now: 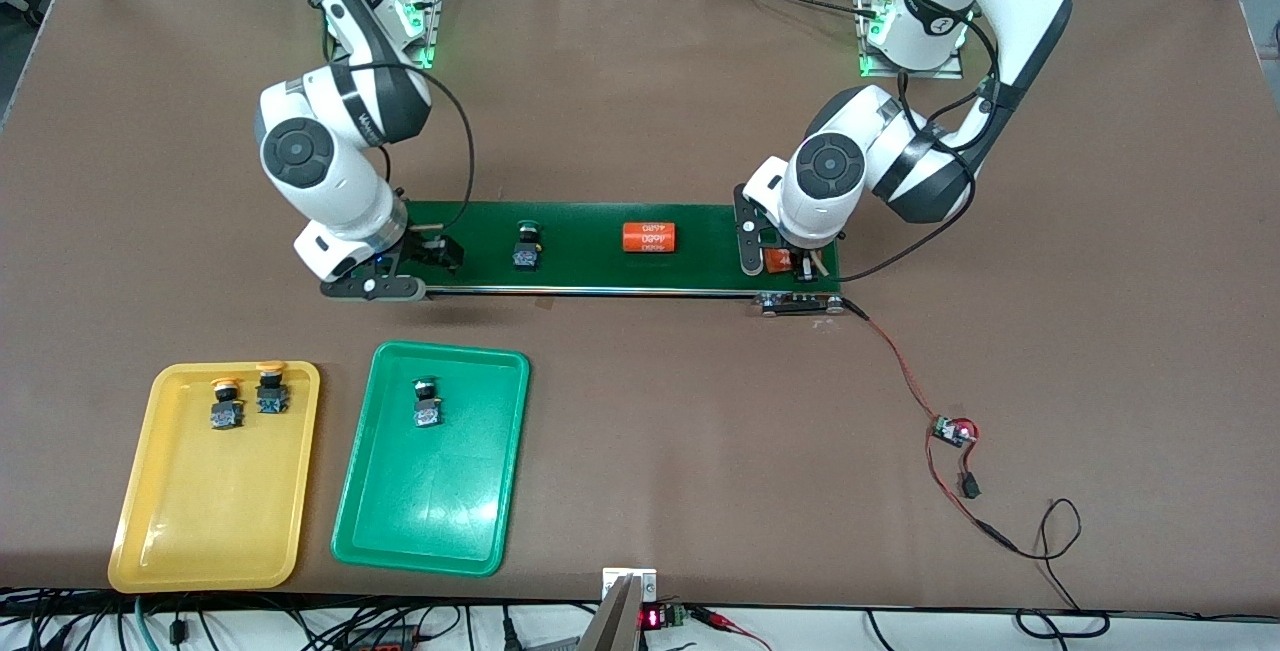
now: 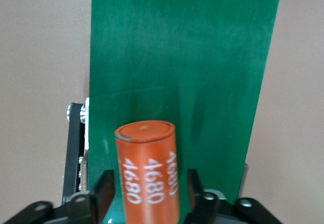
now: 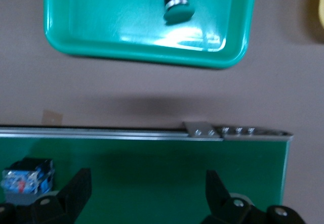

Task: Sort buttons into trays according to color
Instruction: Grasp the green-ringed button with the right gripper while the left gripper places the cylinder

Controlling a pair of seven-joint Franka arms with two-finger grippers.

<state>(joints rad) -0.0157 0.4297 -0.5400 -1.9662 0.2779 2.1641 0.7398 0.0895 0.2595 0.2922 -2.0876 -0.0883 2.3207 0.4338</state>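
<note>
A: What is lying beside the conveyor belt (image 1: 590,246), going from the right arm's end of the surface (image 1: 640,431)?

B: The yellow tray (image 1: 205,531) is sitting nearer the front camera than the belt, carrying two yellow-capped buttons (image 1: 227,403) (image 1: 271,386) side by side. Just beside it, the green tray (image 1: 430,521) is holding one green-capped button (image 1: 427,401).

A: And the right hand (image 1: 425,256)?

B: It is hanging low over the belt's end, its fingers (image 3: 76,191) standing wide apart and gripping nothing. Another green-capped button (image 1: 527,244) is lying on the belt just beside it.

A: Further along the belt?

B: An orange cylinder (image 1: 649,237) is lying mid-belt. At the belt's other end, the left hand (image 1: 790,266) is straddling a second orange cylinder (image 2: 148,171); its fingers (image 2: 104,191) are standing slightly apart from the cylinder's sides.
</note>
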